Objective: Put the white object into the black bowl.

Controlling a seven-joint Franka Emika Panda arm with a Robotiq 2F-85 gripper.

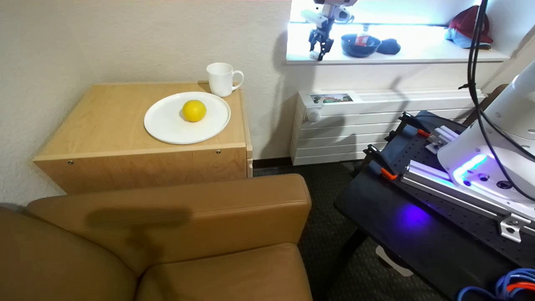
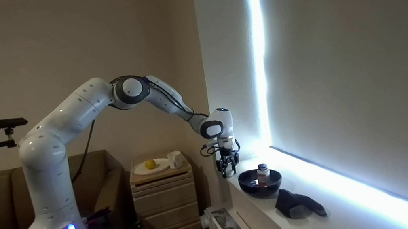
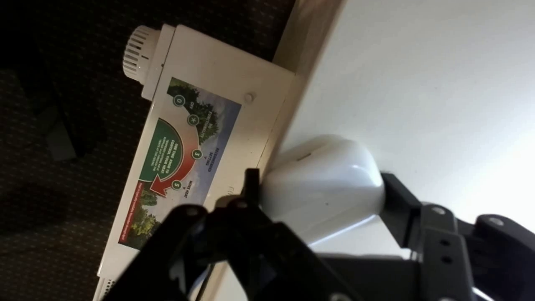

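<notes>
The white object (image 3: 324, 188) is smooth and rounded, at the front edge of the white window sill. It also shows small in both exterior views (image 1: 314, 54) (image 2: 230, 173). My gripper (image 3: 319, 190) points down with one finger on each side of it, both touching; it is shut on the white object. I cannot tell whether the object is off the sill. The black bowl (image 1: 356, 49) stands on the sill beside the gripper; it also shows in an exterior view (image 2: 260, 191). A white and red bottle with a dark cap (image 2: 264, 176) stands in it. The bowl is out of the wrist view.
A dark cloth-like item (image 2: 298, 204) lies on the sill beside the bowl. A red cap (image 1: 468, 25) is farther along. A white radiator (image 1: 334, 125) stands below the sill edge. A wooden cabinet (image 1: 121, 117) bears a white plate (image 1: 167, 129), yellow ball (image 1: 194, 110) and white mug (image 1: 220, 79).
</notes>
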